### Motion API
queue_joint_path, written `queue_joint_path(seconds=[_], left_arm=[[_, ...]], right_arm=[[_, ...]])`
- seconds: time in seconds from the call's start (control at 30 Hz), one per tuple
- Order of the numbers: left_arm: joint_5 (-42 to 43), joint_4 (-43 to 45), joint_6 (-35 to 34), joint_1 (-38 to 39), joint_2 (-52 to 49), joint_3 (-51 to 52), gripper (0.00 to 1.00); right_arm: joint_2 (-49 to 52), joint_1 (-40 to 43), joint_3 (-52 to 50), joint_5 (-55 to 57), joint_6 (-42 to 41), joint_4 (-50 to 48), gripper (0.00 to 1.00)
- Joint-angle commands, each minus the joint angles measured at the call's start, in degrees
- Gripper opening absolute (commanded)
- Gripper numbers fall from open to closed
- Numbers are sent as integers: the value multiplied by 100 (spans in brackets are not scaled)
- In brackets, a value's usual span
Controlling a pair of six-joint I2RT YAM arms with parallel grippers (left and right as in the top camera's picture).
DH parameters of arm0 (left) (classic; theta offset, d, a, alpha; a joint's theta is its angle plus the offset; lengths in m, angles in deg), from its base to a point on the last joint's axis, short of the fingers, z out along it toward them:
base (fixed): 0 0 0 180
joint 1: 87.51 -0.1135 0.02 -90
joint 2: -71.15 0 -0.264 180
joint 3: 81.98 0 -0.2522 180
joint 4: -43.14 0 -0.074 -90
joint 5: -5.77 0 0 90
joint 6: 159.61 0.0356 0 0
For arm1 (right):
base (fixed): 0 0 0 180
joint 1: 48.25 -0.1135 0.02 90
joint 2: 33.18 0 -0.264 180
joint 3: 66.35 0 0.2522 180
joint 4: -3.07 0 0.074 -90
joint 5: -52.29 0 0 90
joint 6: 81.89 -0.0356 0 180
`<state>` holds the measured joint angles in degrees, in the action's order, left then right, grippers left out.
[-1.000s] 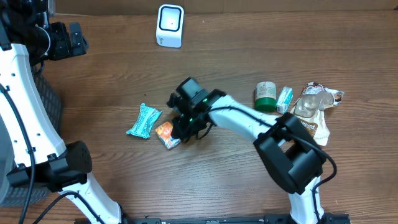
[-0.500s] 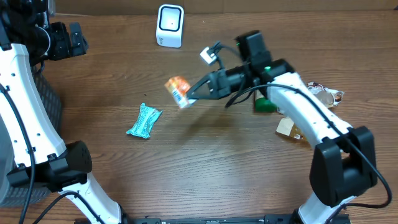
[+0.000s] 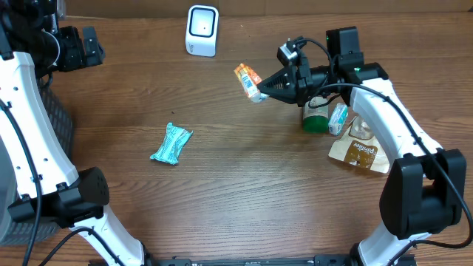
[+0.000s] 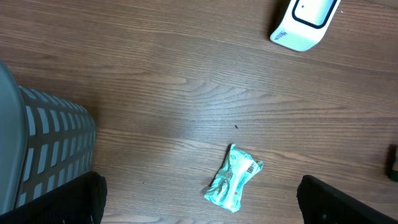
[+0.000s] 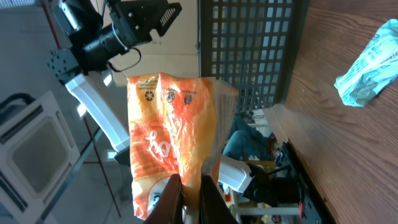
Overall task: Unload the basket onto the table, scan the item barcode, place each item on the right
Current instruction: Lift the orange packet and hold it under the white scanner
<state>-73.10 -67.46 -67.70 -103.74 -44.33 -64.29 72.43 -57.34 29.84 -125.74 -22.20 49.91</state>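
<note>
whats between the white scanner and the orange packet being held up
Only bare table between the scanner and the orange packet, seen in the overhead view.

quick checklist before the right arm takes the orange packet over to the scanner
1. Right tool shut on orange packet: ok.
2. Packet lifted in the air: ok.
3. Packet in front of the scanner: not ok, it hangs apart from it, on the right arm's side.
4. Barcode turned toward the scanner: cannot tell.
5. Way to the scanner free: ok, the teal packet lies well aside.
</note>
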Motion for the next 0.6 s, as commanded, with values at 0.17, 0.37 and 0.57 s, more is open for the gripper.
queue_joint_path(seconds=[0.17,0.37,0.57], left_arm=[[4,4,68,17,74,-81,99],[4,4,70,17,74,-81,100],[4,4,70,17,74,-81,100]], right_arm=[[-205,-70,92,9,474,44,4],[-205,-675,107,2437,697,527,4],[-170,-1274,1764,5567,927,2319,4]])
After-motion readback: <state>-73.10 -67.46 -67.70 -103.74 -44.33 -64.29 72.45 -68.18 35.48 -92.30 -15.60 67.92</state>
